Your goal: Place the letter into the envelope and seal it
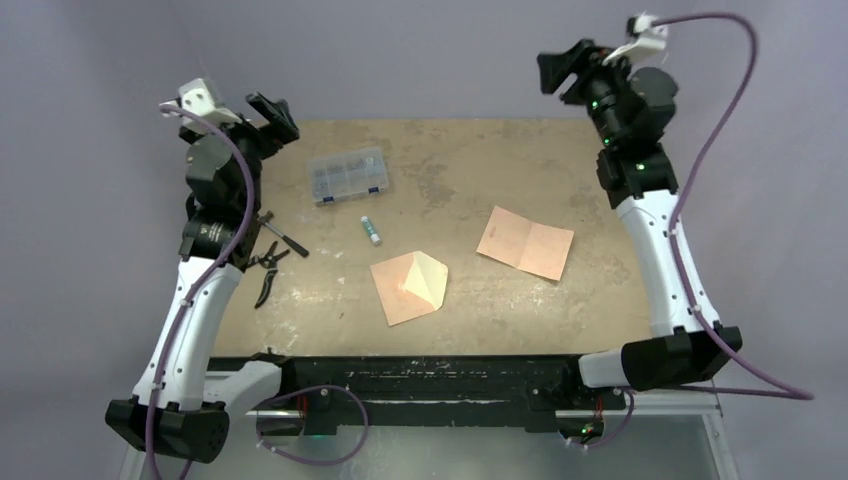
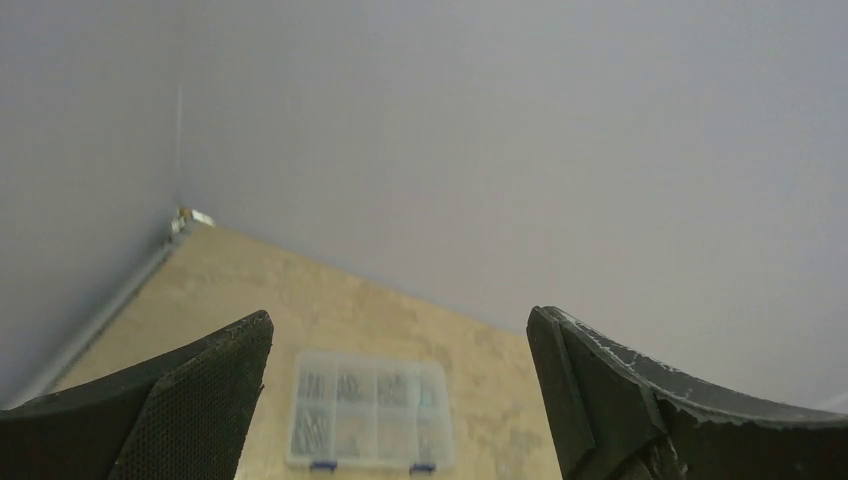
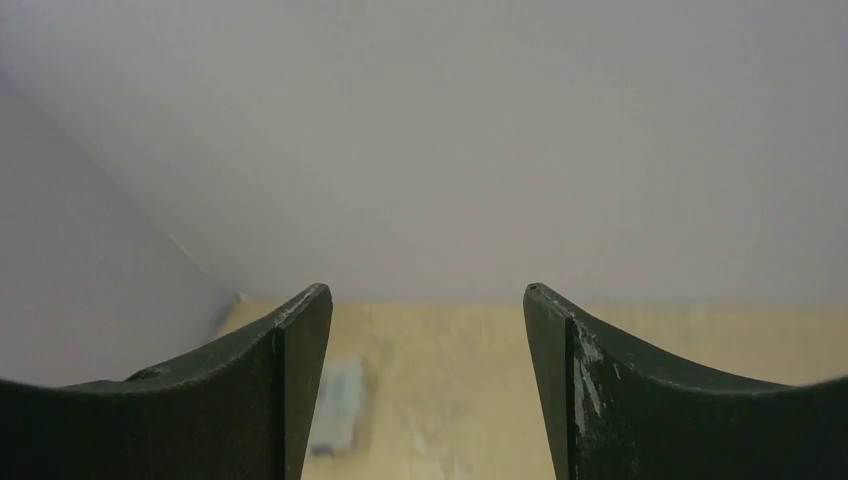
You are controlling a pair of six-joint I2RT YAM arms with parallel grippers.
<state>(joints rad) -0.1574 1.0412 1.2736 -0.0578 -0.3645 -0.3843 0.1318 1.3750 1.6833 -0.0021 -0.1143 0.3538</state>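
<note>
Lying with its flap open at lower centre of the top view, the envelope [image 1: 410, 287] sits left of the letter [image 1: 525, 243], the two apart. Left gripper [image 1: 272, 115] hangs at upper left, jaws spread, empty; right gripper [image 1: 565, 70] at upper right, likewise released. Glue stick [image 1: 371, 230] lies just above the envelope

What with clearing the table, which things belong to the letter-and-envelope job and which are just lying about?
Job: flat creased salmon-pink paper letter; salmon-pink paper envelope, flap open; perhaps the small white tube, for sealing.
Lying about: clear plastic compartment box; black pliers; black-handled tool.
</note>
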